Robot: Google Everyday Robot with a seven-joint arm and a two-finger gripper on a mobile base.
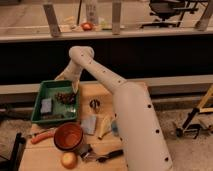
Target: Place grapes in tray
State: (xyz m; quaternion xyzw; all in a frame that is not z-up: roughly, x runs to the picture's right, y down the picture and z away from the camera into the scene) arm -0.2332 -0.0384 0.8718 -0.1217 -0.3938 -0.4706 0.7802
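The green tray (37, 108) sits on the left of the wooden table. The dark red-purple grapes (64, 98) lie inside it, near its right wall. My arm reaches from the lower right up to a bend and comes down over the tray. My gripper (74, 89) hangs just above and to the right of the grapes, very close to them. I cannot tell whether it touches them.
A blue-grey block (46, 106) also lies in the tray. In front of it are a brown-orange bowl (68, 136), an onion (68, 160) and a carrot (41, 136). A metal cup (94, 104), a grey sponge (90, 124), a banana (104, 126) and a black-handled tool (108, 156) lie mid-table.
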